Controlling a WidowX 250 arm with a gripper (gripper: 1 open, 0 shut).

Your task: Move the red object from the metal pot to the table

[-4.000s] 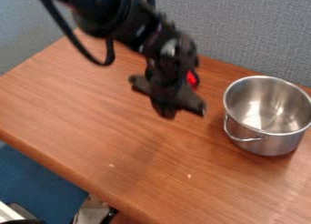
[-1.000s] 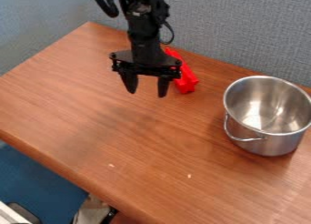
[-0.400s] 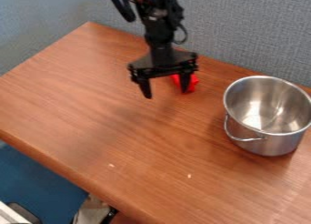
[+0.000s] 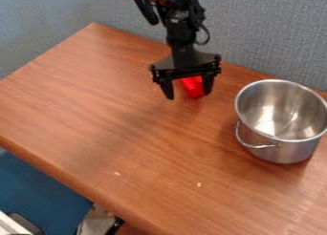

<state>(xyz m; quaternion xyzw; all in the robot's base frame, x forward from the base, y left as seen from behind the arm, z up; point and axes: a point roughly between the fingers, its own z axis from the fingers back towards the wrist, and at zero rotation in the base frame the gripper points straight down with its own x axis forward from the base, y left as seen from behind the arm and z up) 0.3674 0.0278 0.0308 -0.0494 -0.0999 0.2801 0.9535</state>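
**Tool swings across to hang over the red block on the counter**

Since a second ago, your tool (image 4: pixel 188 83) has travelled to the right and toward the far edge: it was left of the red block (image 4: pixel 192 86), and now it stands right over it. The fingers (image 4: pixel 167 87) point steeply down, spread wide, one at each side of the block. The red shows between them. You cannot tell from this view whether either finger touches the block; the jaws have not closed on it.

The red block lies on the reddish-brown wooden counter (image 4: pixel 115 134), near the far edge, just left of the steel pot (image 4: pixel 281 119) and apart from it. It has stayed in the same spot through the last second. Part of it is hidden behind the tool.

The pot stands upright near the right edge of the counter, a loop handle at its near-left side. Its inside shows bare shiny metal. The black arm (image 4: pixel 179 19) comes down from the top of the view, in front of the grey-blue wall (image 4: pixel 52 19).
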